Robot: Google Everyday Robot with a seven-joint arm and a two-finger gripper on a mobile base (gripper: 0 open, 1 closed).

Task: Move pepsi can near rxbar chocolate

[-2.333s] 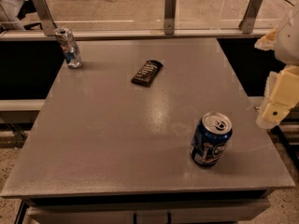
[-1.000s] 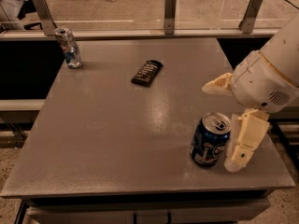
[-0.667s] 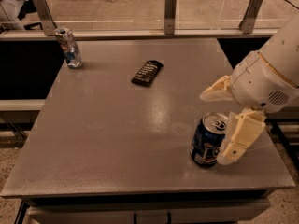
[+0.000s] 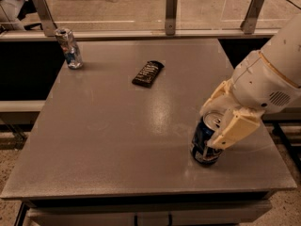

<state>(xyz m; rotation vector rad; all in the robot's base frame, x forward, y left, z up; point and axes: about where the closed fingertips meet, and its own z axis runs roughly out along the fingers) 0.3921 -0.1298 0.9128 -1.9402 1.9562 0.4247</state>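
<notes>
A: Camera view. Where's the pepsi can (image 4: 202,146)?
B: Upright, near-right on the tabletop (image 4: 117,135). The chocolate bar (image 4: 147,73) lies well apart, far centre.
A: And the hand (image 4: 218,120)?
B: At the can's top. Gripping or not, cannot tell.

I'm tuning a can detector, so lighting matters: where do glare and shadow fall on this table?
Camera view: the light is dim and warm. A pale sheen streaks the table between the rxbar chocolate and the pepsi can. The gripper is at the can, front right, and a soft shadow hugs the can's base.
</notes>
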